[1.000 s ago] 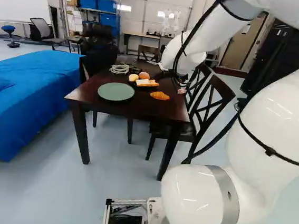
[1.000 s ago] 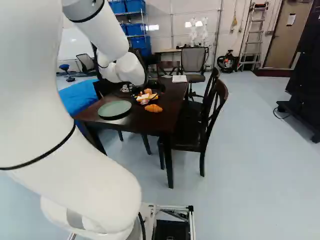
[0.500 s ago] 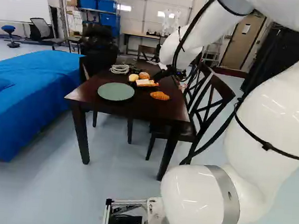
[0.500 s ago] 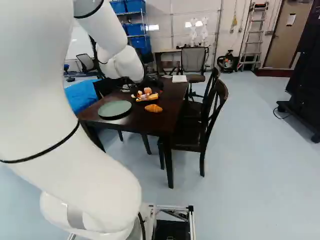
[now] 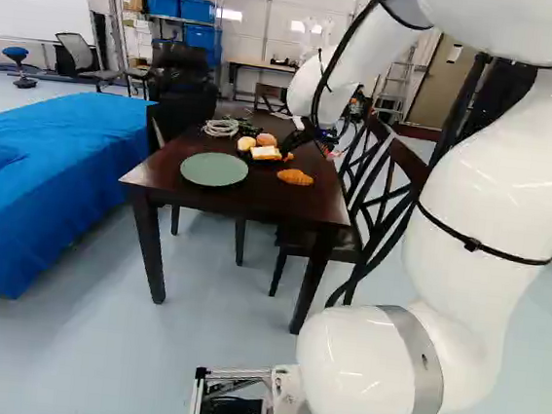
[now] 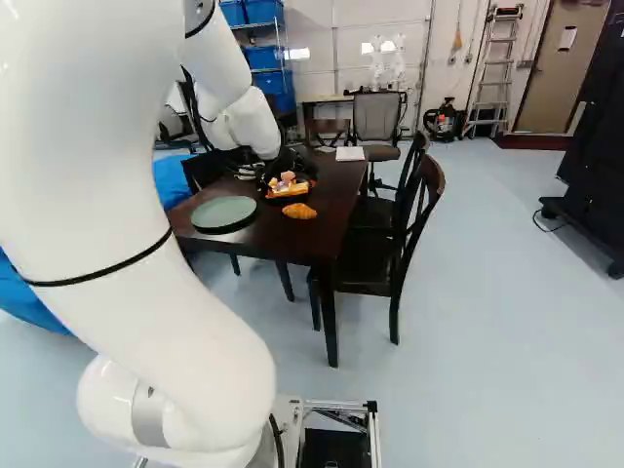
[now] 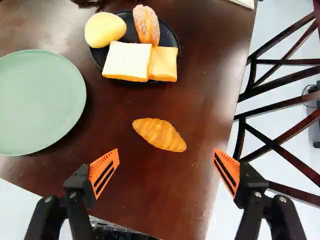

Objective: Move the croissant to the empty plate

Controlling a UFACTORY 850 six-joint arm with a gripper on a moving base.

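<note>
The arm (image 5: 476,207) has shifted farther out; the spread end effector (image 7: 166,151) has the croissant (image 7: 159,134) ahead, so lowering seems next.

Bright room light; pale glare on tabletop (image 7: 215,100); soft shadow beside green plate (image 7: 40,102).

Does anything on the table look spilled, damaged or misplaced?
The golden-brown, ridged croissant stands out: it lies on the dark wooden table, while the paler breads share a round black plate. No spill or damage shows.
</note>
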